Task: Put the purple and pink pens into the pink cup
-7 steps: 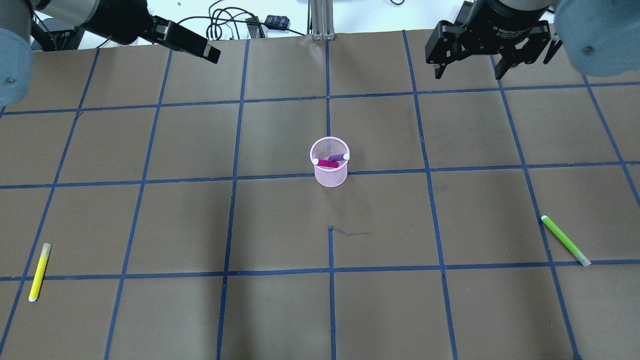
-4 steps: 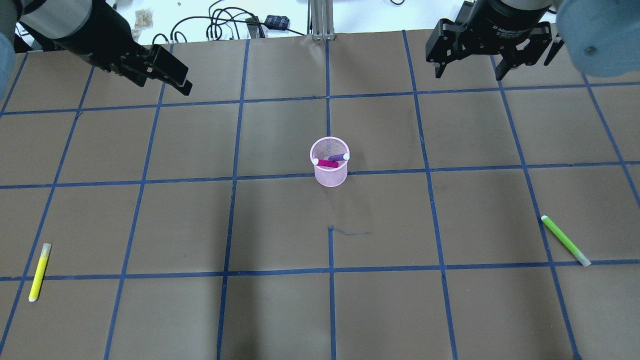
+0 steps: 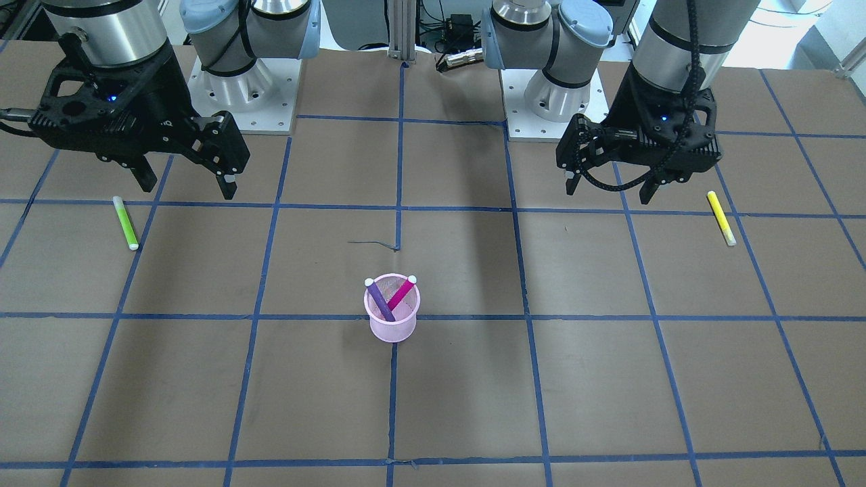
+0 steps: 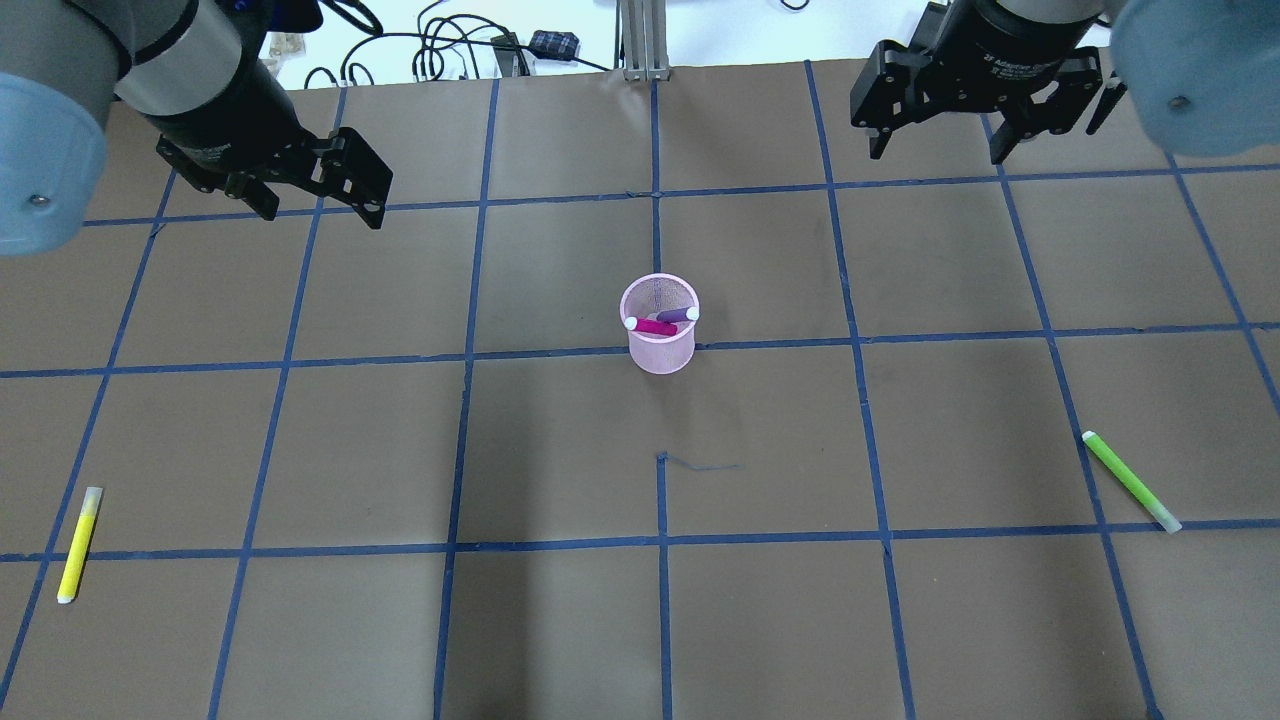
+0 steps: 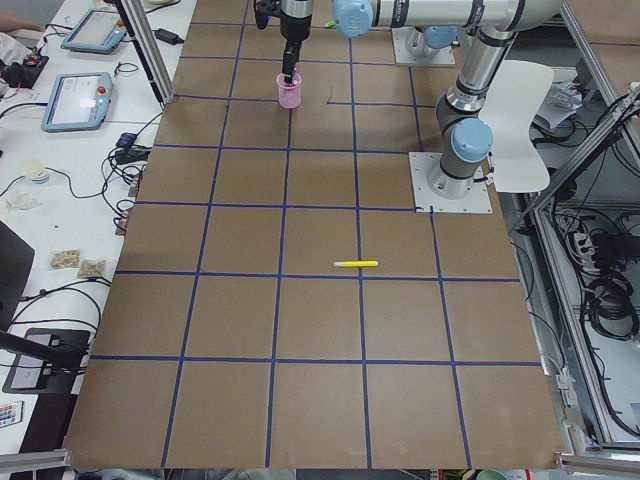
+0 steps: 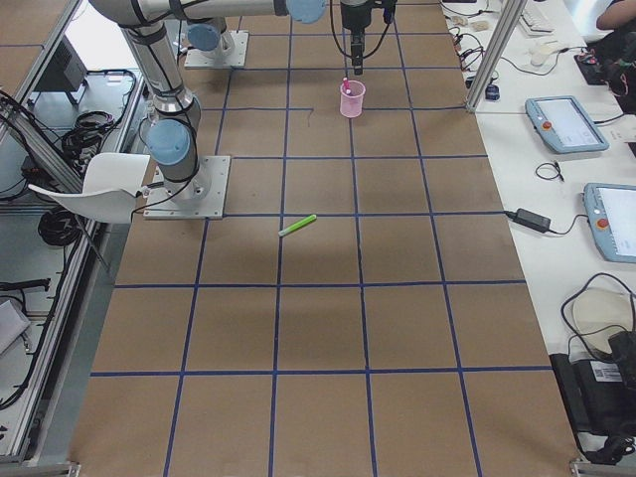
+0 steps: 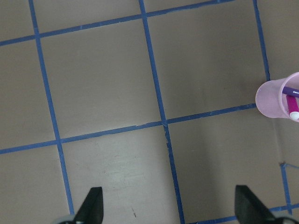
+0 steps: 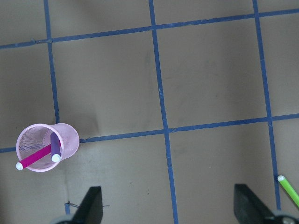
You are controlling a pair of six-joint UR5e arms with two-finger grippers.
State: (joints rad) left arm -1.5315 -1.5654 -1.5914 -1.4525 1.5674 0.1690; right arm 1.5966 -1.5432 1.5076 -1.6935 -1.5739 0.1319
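Pink cup (image 4: 660,356) was seen upright near the middle of the counter (image 4: 560,620), set on a blue tape line (image 4: 400,356). Purple pen (image 3: 379,303) and pink pen (image 3: 401,292) were both found inside the cup, tilted and crossed, with the white-capped ends poking above the rim. The pink pen's cap was leaned on the rim toward the robot's left, and the purple pen's cap toward its right.

Left hand (image 4: 323,216) was held above the counter, off to the robot's left and well apart from the cup. It was spread wide and nothing was gripped. Right hand (image 4: 937,153) was held above the counter on the robot's right, also well apart from the cup, spread wide and empty.

In the left wrist view only bare counter was seen between the fingertips (image 7: 93,205), and the cup was cut off at the right edge. In the right wrist view the cup with both pens was seen at lower left.

Yellow pen (image 4: 78,545) was laid flat on the robot's left side and green pen (image 4: 1131,481) flat on its right. Both were nearer the robot than the cup, well apart from it and touched by neither hand.
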